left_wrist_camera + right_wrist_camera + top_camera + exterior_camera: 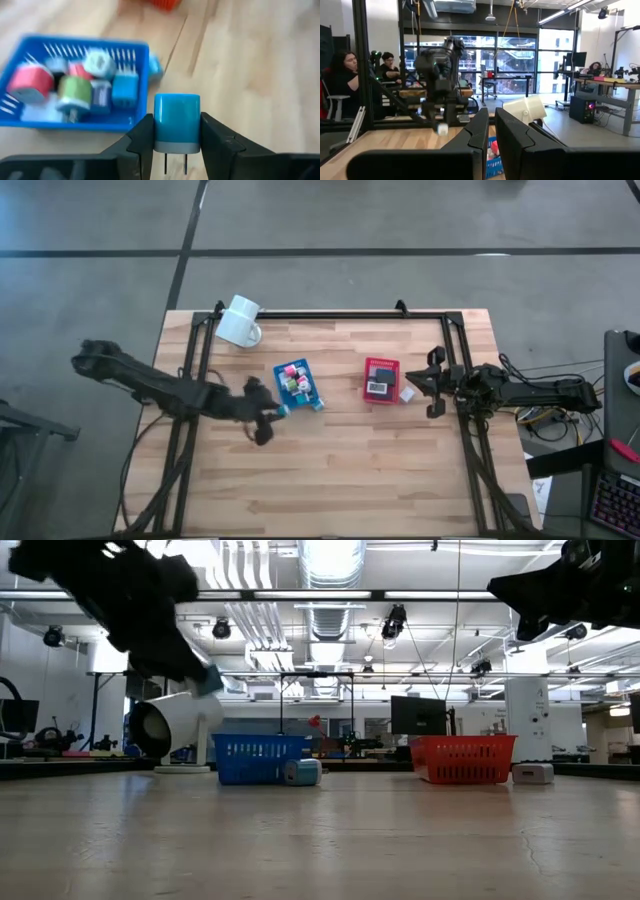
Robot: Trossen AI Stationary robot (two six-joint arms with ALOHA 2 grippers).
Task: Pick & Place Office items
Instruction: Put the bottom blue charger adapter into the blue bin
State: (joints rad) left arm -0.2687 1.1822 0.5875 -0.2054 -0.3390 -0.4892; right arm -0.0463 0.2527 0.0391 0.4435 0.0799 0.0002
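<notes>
My left gripper [176, 145] is shut on a small teal-blue block [176, 120] with a grey end and two metal prongs. It hangs in the air just off the near left corner of the blue tray [297, 383]. The tray holds several small blocks in pink, green, white and blue [80, 82]. Another teal block [318, 405] lies on the table by the tray's near right corner. My right gripper [491, 131] is shut and holds nothing, raised by the table's right edge beyond the red tray [381, 380]. My left gripper pinches the block's two opposite sides [156, 131] between its two fingers, near the grey pronged end. The fingers [144, 142] slant down toward the table. The block is lifted clear of the wood [208, 680], its prongs [175, 164] pointing back toward the wrist.
A white mug [240, 322] lies on its side at the far left of the table. A small white block [407, 394] sits on the table right of the red tray. The near half of the wooden table [330, 480] is bare wood.
</notes>
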